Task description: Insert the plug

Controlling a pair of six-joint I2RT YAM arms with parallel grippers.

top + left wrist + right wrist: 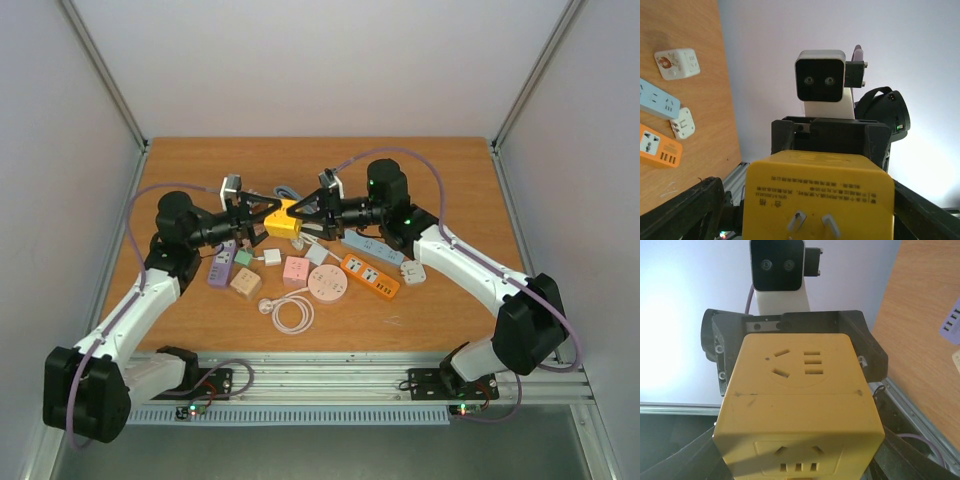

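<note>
Left wrist view: yellow adapter cube (815, 195) is cropped below, loosely straddled by the wide-spread left gripper (805, 185), and clamped by the right gripper (800, 435).

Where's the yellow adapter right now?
In the top view, the yellow adapter is centre-table between the left gripper and right gripper, just behind the pink cube.

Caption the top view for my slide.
Left hand and right hand meet at a yellow socket cube.
</note>
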